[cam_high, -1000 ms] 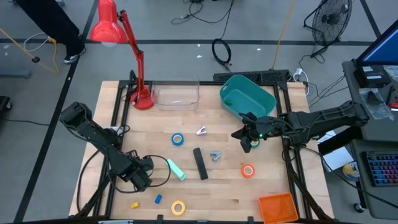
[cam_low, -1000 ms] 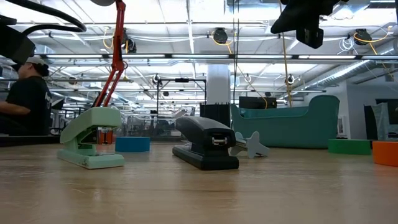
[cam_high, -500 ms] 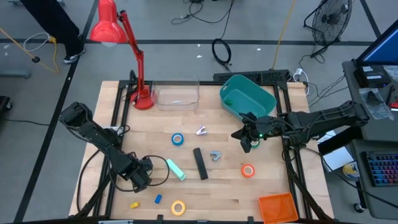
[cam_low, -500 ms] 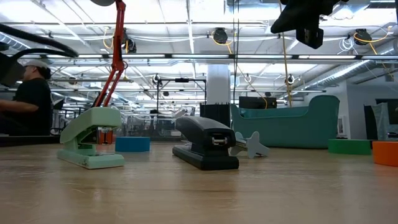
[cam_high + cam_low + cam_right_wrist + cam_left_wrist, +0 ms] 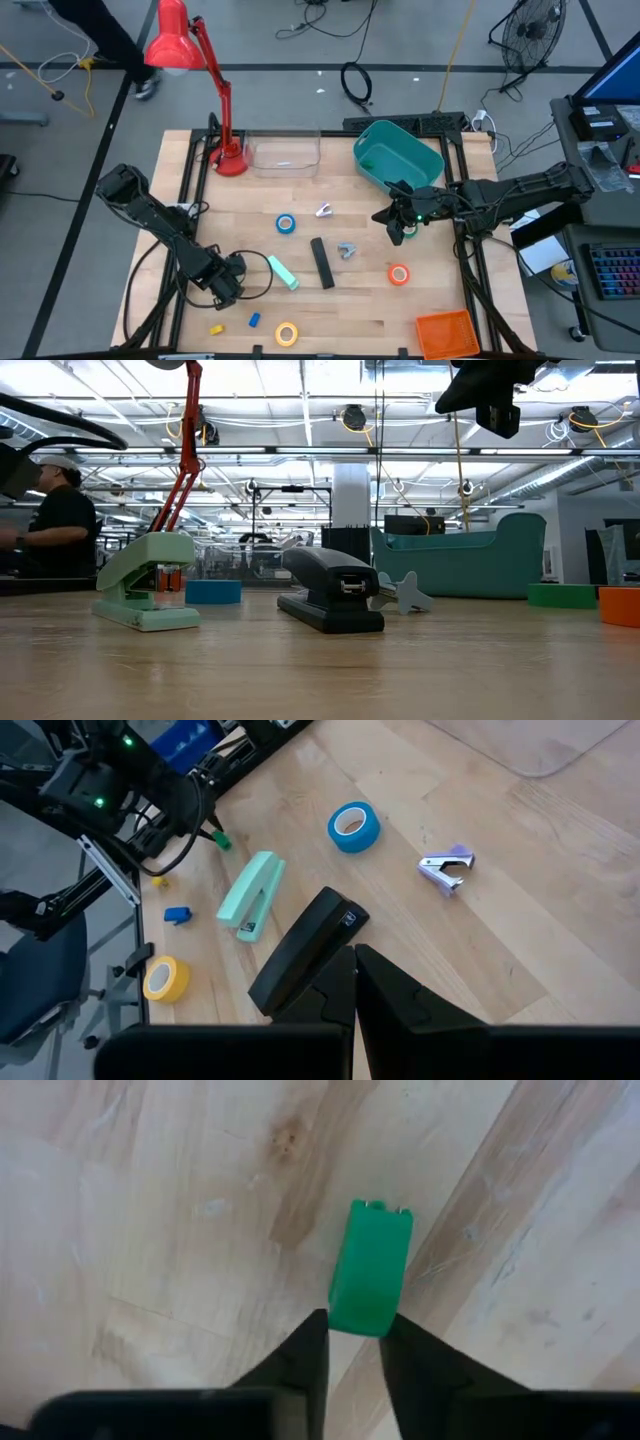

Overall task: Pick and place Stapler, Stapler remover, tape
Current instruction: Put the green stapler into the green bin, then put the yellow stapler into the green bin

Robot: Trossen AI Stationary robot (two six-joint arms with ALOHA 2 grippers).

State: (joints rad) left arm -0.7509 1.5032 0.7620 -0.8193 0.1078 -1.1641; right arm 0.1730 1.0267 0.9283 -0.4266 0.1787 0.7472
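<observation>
My left gripper points down near the table's front left and is shut on a small green block. The black stapler lies flat mid-table beside a mint-green stapler. A stapler remover lies to its right and another lies farther back. The tape rolls lie flat: blue, orange, yellow, and a green one in the low view. My right gripper hangs shut above the table's right half, holding nothing. My left gripper pinches the green block's near end between its two fingertips, one on each long side. The fingers come from above, pointing down. The block lies flat on the wooden table, with most of its length reaching out past the fingertips.
A red desk lamp, a clear tray and a teal bin stand along the far edge. An orange basket sits at the front right. Small blue and yellow blocks lie near the front edge.
My left arm has sunk a little toward the table. A person beyond the table's far left has shifted slightly.
</observation>
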